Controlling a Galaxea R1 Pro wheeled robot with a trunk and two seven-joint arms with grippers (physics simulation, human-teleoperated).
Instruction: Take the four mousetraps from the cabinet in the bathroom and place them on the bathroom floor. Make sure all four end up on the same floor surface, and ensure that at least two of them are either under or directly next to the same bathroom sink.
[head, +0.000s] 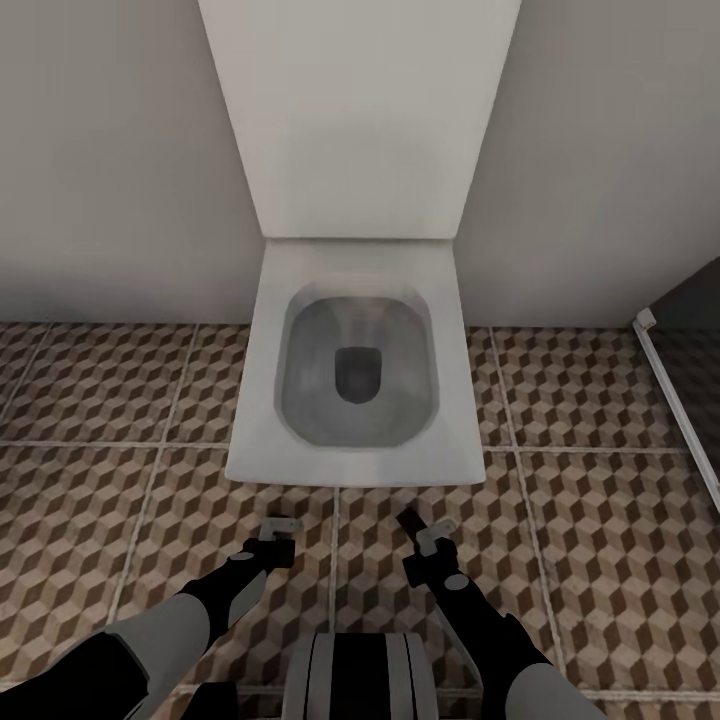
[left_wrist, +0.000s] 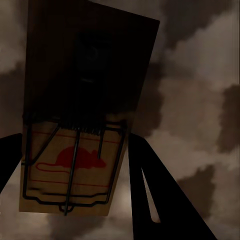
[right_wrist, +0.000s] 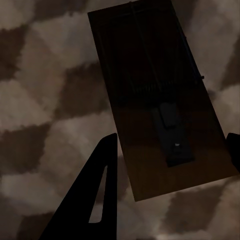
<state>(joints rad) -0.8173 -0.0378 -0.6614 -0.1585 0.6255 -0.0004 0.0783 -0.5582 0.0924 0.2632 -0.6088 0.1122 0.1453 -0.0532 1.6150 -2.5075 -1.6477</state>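
Note:
My left gripper hangs low over the bathroom floor, just in front of a toilet, and is shut on a mousetrap. In the left wrist view that mousetrap is a brown board with dark wire and a red mouse print, pinched between the dark fingers of the left gripper. My right gripper is shut on a second mousetrap. In the right wrist view this mousetrap lies in shadow across the right gripper, above the cube-pattern tiles.
A white square toilet with its lid up stands straight ahead against a pale wall. A white frame rail runs along the floor at the right. Patterned tiles spread to both sides of the toilet.

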